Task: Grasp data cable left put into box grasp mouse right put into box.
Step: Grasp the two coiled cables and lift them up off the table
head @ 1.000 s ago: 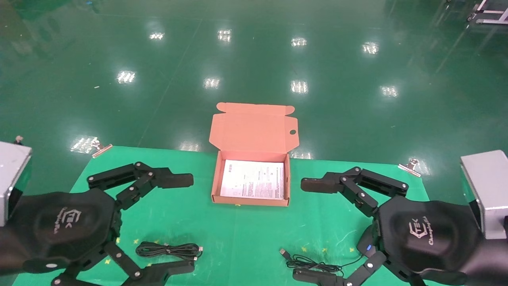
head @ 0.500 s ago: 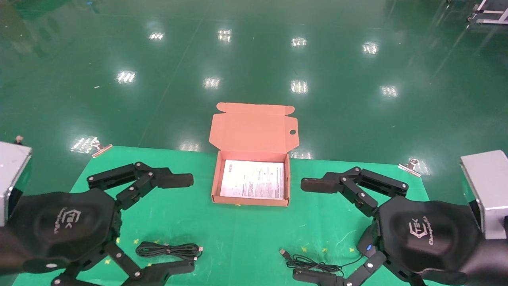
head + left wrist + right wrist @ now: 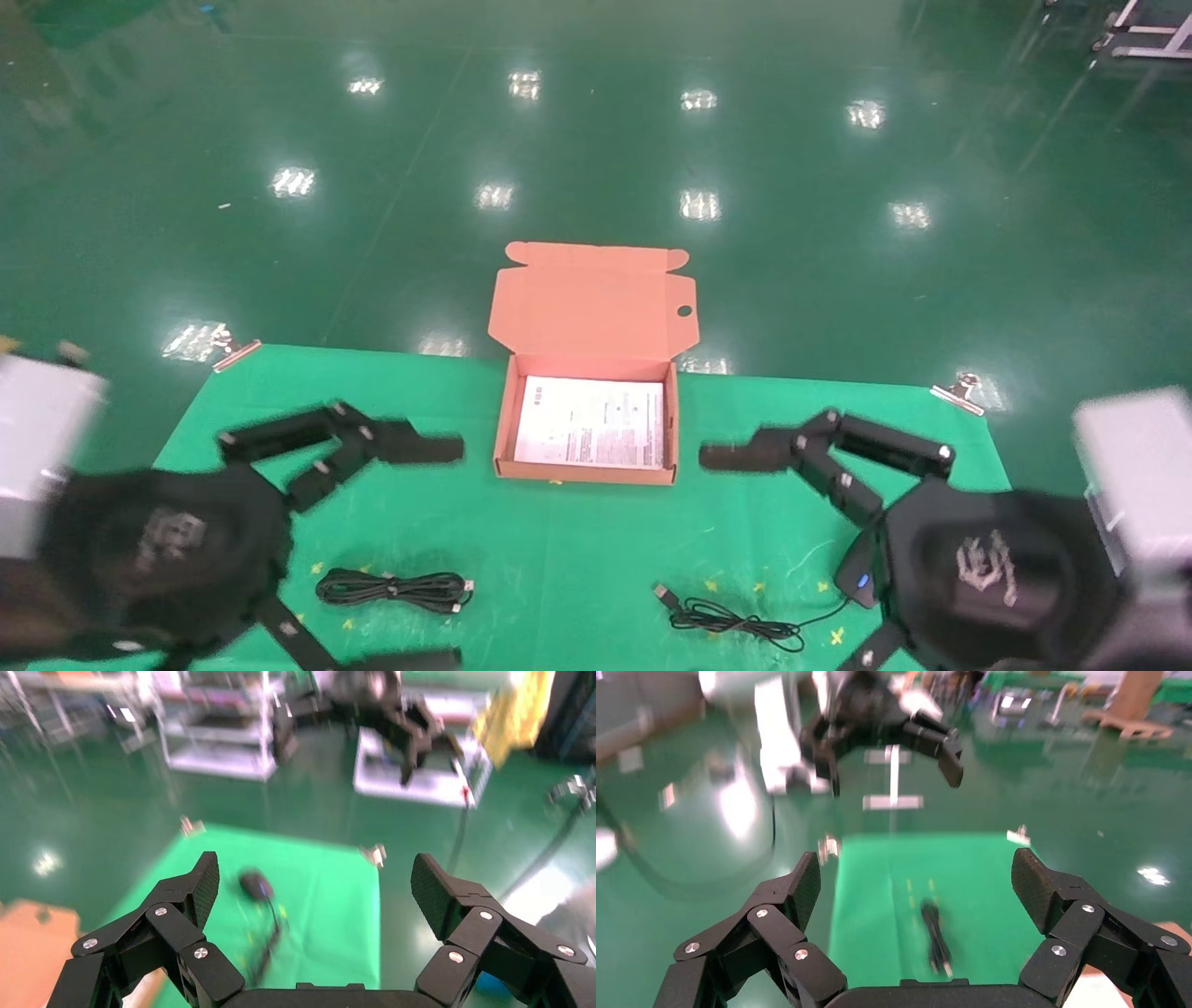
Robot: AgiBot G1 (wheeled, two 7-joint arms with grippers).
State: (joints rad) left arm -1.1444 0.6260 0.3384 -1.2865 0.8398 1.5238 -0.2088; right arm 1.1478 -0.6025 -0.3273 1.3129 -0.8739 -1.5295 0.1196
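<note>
The open orange-brown box stands at the far middle of the green table, a white leaflet lying inside. The data cable lies as a black bundle near the front left, also in the right wrist view. The black mouse rests front right, half hidden under my right gripper; its thin cord trails left. The left wrist view shows the mouse too. My left gripper hovers open over the cable's right end. My right gripper hovers open above the cord. Both hold nothing.
Metal clips pin the green cloth at the table's far corners. Shiny green floor lies beyond the far edge. Grey arm housings flank the table at both sides.
Both arms are blurred in motion and have sunk slightly lower. Both grippers stay open; the cable, mouse and box have not moved.
</note>
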